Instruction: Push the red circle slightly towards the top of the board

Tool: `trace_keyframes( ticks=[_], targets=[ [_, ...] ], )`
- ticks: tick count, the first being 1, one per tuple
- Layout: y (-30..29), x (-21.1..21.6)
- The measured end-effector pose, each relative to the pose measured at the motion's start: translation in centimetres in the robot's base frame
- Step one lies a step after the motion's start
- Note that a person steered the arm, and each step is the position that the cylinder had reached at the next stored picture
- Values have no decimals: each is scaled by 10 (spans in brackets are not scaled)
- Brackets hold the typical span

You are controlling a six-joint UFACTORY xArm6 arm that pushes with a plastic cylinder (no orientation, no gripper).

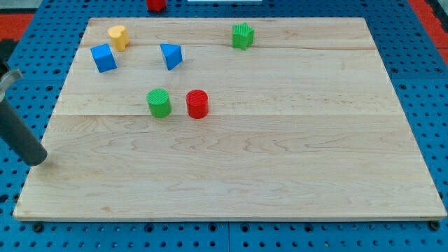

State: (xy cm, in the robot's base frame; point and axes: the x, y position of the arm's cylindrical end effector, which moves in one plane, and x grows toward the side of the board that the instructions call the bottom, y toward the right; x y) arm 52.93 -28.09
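The rod's tip (35, 161) sits at the frame's left edge, just off the board (245, 182), touching nothing. Mid-frame, the red circle (197, 103) stands just beside a green cylinder (159, 102); an off-centre shove could knock it into that neighbour. Farther up: blue cube (103, 58), blue triangle (171, 55), yellow block (117, 37), green star-like block (242, 36). A red object (156, 4) is cut off at the frame's top.

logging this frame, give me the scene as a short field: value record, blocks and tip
board: wooden board on blue pegboard
red circle: centre-left, just right of the green circle, apart from it
green circle
blue triangle: above the two circles
blue cube: upper left
yellow block: above the blue cube
green star: near the top edge
my tip: off the board's left edge, far from the red circle, touching no block
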Motion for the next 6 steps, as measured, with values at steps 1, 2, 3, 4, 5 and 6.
trace_keyframes(
  ticks=[1, 2, 3, 4, 5, 6],
  targets=[
    [28, -6],
    [47, -24],
    [81, -41],
    [143, -41],
    [183, -68],
    [234, -63]
  ],
)
